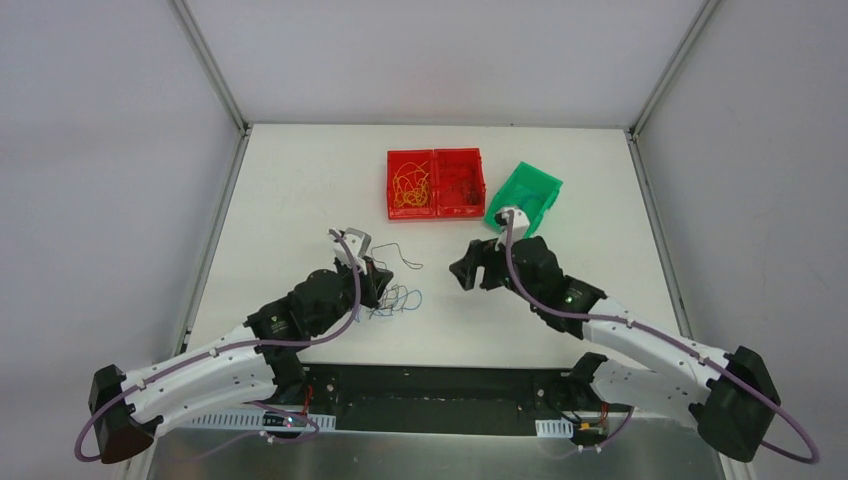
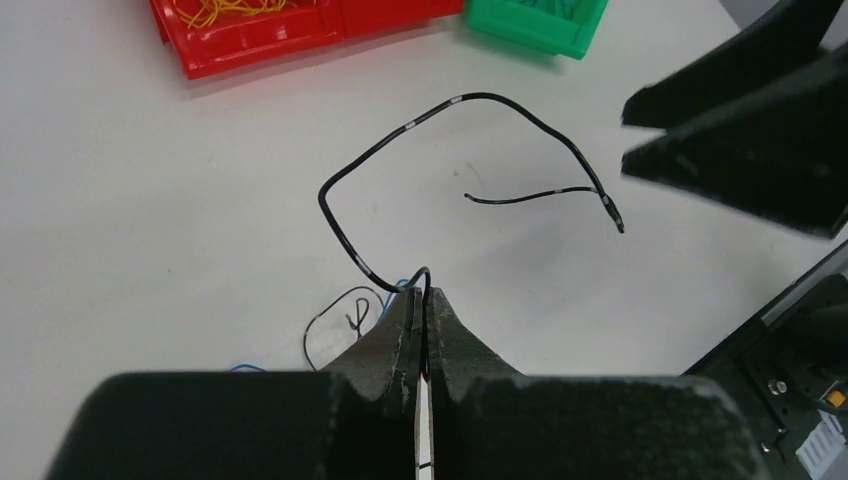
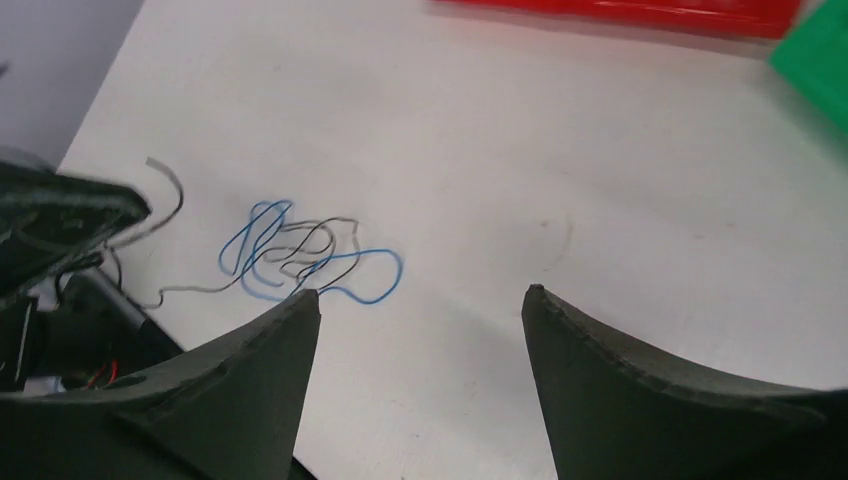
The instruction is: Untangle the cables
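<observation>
My left gripper is shut on a thin black cable, which arcs up and away from the fingertips and ends free over the table. In the top view that cable trails to the right of the left gripper. Just below it, a small tangle of blue and dark cables lies on the table; the right wrist view shows this tangle ahead and to the left. My right gripper stands open and holds nothing. It hovers to the right of the tangle.
At the back stand two joined red bins, one holding yellow-orange cables and the other dark ones. A tilted green bin sits behind the right arm. A black mounting strip runs between the arm bases.
</observation>
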You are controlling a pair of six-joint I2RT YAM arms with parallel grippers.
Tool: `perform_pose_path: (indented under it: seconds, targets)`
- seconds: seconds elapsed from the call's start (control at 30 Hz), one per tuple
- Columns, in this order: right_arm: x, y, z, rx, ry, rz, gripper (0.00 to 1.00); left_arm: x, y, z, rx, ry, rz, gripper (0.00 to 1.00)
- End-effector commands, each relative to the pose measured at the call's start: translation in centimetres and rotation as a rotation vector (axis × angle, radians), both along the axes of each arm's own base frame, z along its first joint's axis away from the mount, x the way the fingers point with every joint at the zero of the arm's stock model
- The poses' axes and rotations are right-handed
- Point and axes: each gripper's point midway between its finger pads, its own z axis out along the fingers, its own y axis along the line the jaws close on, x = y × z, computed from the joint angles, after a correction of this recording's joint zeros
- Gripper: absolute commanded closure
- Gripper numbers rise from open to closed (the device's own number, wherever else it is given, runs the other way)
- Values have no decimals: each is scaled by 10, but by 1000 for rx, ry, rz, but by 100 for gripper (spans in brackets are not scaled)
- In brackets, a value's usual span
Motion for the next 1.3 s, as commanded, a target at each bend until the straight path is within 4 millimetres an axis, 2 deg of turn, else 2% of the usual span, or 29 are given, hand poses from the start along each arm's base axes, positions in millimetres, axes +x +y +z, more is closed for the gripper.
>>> perform_pose_path:
  seconds: [0.0, 0.1, 0.23, 0.27, 0.43, 0.57, 0.63, 0.7, 0.77, 0.8, 0.87, 0.93, 0.97, 1.03, 1.13, 1.17, 1.23, 1.27]
  targets:
    - [-51, 52, 16, 145, -109, 380, 23, 5, -12, 59, -99, -91, -22, 100]
    - [-75, 76, 12, 167, -183, 509, 23, 2, -19, 88, -142, -119, -58, 100]
    - [-107, 107, 17, 245, -287, 655, 22, -1, -36, 116, -182, -128, -127, 100]
    - [-109, 113, 25, 278, -318, 656, 22, -2, -41, 119, -188, -125, -145, 100]
    - [-101, 127, 37, 363, -407, 613, 25, -8, -69, 134, -235, -95, -246, 100]
    - [-89, 136, 41, 335, -437, 585, 29, -8, -77, 139, -251, -80, -268, 100]
    - [-86, 143, 44, 326, -438, 589, 38, -6, -79, 141, -255, -76, -259, 100]
    - [-82, 147, 48, 329, -432, 571, 66, -5, -80, 147, -268, -73, -254, 100]
    - [-78, 144, 53, 351, -420, 535, 93, -3, -79, 153, -282, -75, -241, 100]
    - [-80, 139, 57, 373, -415, 522, 100, -1, -77, 156, -282, -76, -221, 100]
    - [-76, 128, 67, 403, -410, 462, 100, 7, -66, 159, -275, -83, -150, 100]
    - [-72, 117, 79, 435, -377, 400, 100, 18, -49, 161, -263, -100, -46, 100]
    - [-70, 111, 77, 415, -341, 368, 100, 26, -37, 160, -254, -108, 27, 100]
    - [-67, 101, 91, 427, -306, 313, 100, 35, -18, 157, -236, -118, 119, 100]
    - [-63, 86, 111, 449, -255, 227, 100, 45, 4, 143, -175, -111, 226, 100]
    - [-61, 80, 120, 460, -241, 199, 100, 48, 8, 136, -154, -110, 244, 96]
    - [-57, 71, 129, 445, -198, 143, 100, 51, 13, 123, -115, -104, 255, 80]
    - [-52, 65, 133, 426, -181, 107, 100, 52, 13, 118, -87, -110, 240, 64]
